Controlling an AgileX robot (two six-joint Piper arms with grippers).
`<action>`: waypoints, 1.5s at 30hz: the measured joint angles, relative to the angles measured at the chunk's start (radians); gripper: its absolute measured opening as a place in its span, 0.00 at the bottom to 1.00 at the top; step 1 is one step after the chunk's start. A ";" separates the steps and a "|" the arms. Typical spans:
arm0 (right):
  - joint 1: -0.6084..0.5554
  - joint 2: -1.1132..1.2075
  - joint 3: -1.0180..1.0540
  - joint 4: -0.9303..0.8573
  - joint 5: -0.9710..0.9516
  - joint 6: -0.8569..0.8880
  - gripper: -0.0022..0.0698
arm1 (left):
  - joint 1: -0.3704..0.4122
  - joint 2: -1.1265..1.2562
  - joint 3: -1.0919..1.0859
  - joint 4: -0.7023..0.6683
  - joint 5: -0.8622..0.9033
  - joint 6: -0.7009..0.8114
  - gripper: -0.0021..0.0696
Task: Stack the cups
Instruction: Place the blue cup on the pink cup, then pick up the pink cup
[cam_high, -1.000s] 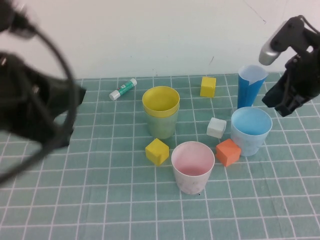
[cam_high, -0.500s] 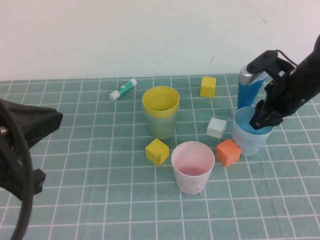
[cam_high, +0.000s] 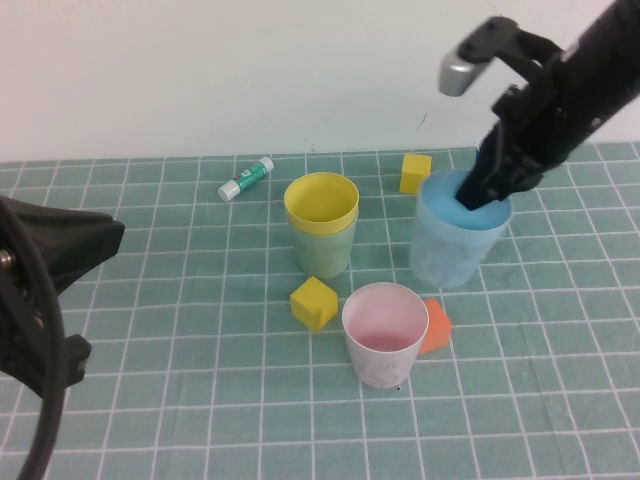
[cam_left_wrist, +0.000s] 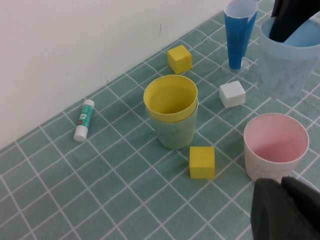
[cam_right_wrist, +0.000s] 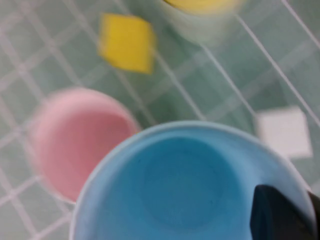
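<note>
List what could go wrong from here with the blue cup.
The right gripper holds the light blue cup by one spot on its rim, fingers shut on the wall, so it may tilt or slip. Carried low, it could clip the pink cup, the orange cube or the yellow cup nested in the green cup. The left gripper sits shut, parked off to the left.

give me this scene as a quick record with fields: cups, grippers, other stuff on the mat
light blue cup: pinched at its rim by the right gripper, apparently raised off the mat
yellow cup: nested in the pale green cup, mid-mat
pink cup: upright, alone, nearest the camera
left gripper: shut, empty, at the mat's left edge
other items: dark blue cone cup, white cube, two yellow cubes, orange cube, glue stick
</note>
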 joint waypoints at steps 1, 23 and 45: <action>0.027 -0.014 -0.008 0.000 0.005 -0.002 0.07 | 0.000 0.000 0.000 0.000 0.000 0.000 0.03; 0.191 0.084 -0.015 -0.030 0.021 -0.008 0.19 | 0.000 0.000 0.000 0.000 -0.002 -0.003 0.03; 0.191 0.224 -0.017 -0.020 0.012 -0.076 0.11 | 0.000 -0.076 0.017 0.311 0.027 -0.206 0.03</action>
